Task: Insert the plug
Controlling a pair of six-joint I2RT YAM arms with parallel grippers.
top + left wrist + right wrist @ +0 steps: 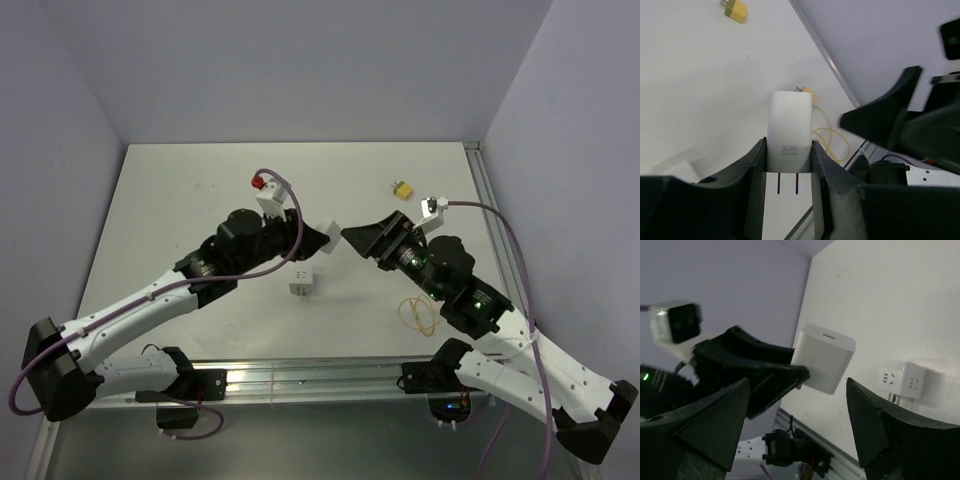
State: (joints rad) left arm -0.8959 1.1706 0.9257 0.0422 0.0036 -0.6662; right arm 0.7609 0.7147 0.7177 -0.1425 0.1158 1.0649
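A tiny yellow block lies on the table at the back right, clear of both grippers. It also shows at the top of the left wrist view (734, 8). My left gripper (322, 232) is shut on the plug, a white 80W charger block (790, 125), its two prongs pointing back between the fingers, and holds it above the table. My right gripper (350, 235) is open and empty, and faces the left one tip to tip. In the right wrist view the charger (823, 358) hangs just beyond my open fingertips (747, 385).
A white socket cube (302, 283) sits on the table below the grippers and shows in the right wrist view (901, 380). A yellow connector with a thin yellow wire loop (418, 312) lies near the right arm. A metal rail (320, 370) runs along the near edge.
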